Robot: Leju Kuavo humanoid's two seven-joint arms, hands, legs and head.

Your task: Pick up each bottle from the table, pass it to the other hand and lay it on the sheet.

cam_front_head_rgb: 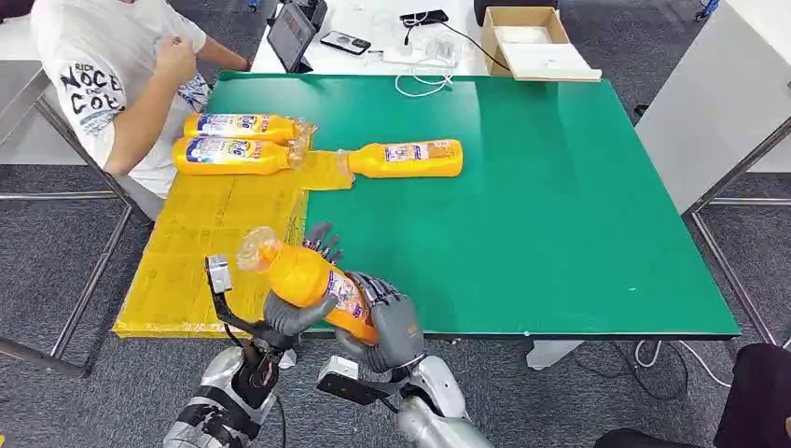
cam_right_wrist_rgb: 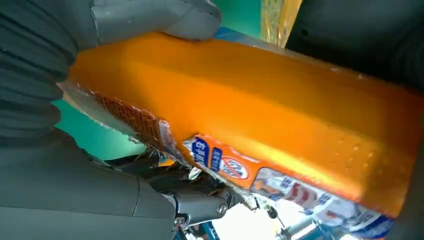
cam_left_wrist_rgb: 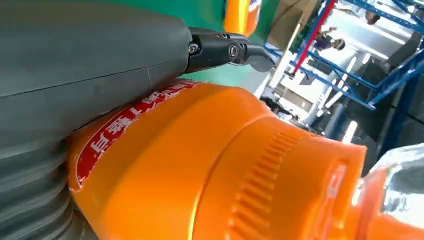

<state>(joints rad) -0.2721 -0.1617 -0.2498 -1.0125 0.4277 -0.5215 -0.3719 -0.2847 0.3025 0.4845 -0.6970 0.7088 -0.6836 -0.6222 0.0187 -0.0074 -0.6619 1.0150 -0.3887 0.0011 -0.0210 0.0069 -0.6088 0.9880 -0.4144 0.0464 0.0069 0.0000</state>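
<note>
An orange bottle (cam_front_head_rgb: 312, 285) with a clear cap hangs tilted over the front edge of the green table (cam_front_head_rgb: 560, 205). Both hands are on it. My left hand (cam_front_head_rgb: 297, 315) cradles its upper body, thumb underneath and fingers behind. My right hand (cam_front_head_rgb: 390, 327) wraps its base end. In the left wrist view the bottle (cam_left_wrist_rgb: 210, 165) lies against that hand (cam_left_wrist_rgb: 75, 65). The right wrist view has the label side (cam_right_wrist_rgb: 250, 110) under the right hand's thumb (cam_right_wrist_rgb: 155, 17). Two bottles (cam_front_head_rgb: 238, 124) (cam_front_head_rgb: 233, 155) lie on the yellow sheet (cam_front_head_rgb: 215, 243). A third (cam_front_head_rgb: 406, 159) lies on the green table, cap toward the sheet.
A seated person (cam_front_head_rgb: 121, 75) is at the table's far left corner, close to the sheet. Behind the green table are a tablet (cam_front_head_rgb: 291, 35), a phone (cam_front_head_rgb: 345, 42), cables and a cardboard box (cam_front_head_rgb: 532, 37). A white table (cam_front_head_rgb: 709, 93) stands to the right.
</note>
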